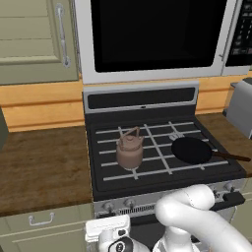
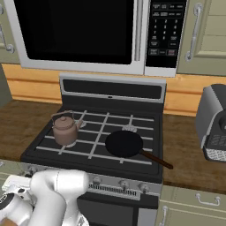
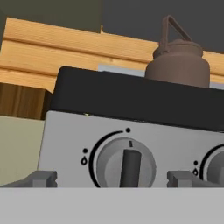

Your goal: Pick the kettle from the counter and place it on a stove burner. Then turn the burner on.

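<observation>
The brownish kettle [image 1: 130,150] [image 2: 65,129] [image 3: 179,63] stands upright on the stove's front left grate [image 1: 147,157], free of the gripper, and covers the stove burner beneath it. The dark wood counter [image 1: 44,162] [image 2: 190,154] lies on both sides of the stove. My gripper [image 3: 113,179] is low in front of the stove's control panel and open. Its fingertips [image 3: 41,178] stand on either side of the leftmost knob [image 3: 126,166], whose bar points straight up, and I see no contact with it.
A black frying pan [image 1: 191,150] [image 2: 124,144] sits on the front right grate, handle pointing right. More knobs [image 1: 130,202] [image 2: 123,184] line the stove front. A microwave [image 1: 152,34] hangs above, and a grey appliance [image 2: 214,123] stands on the right counter.
</observation>
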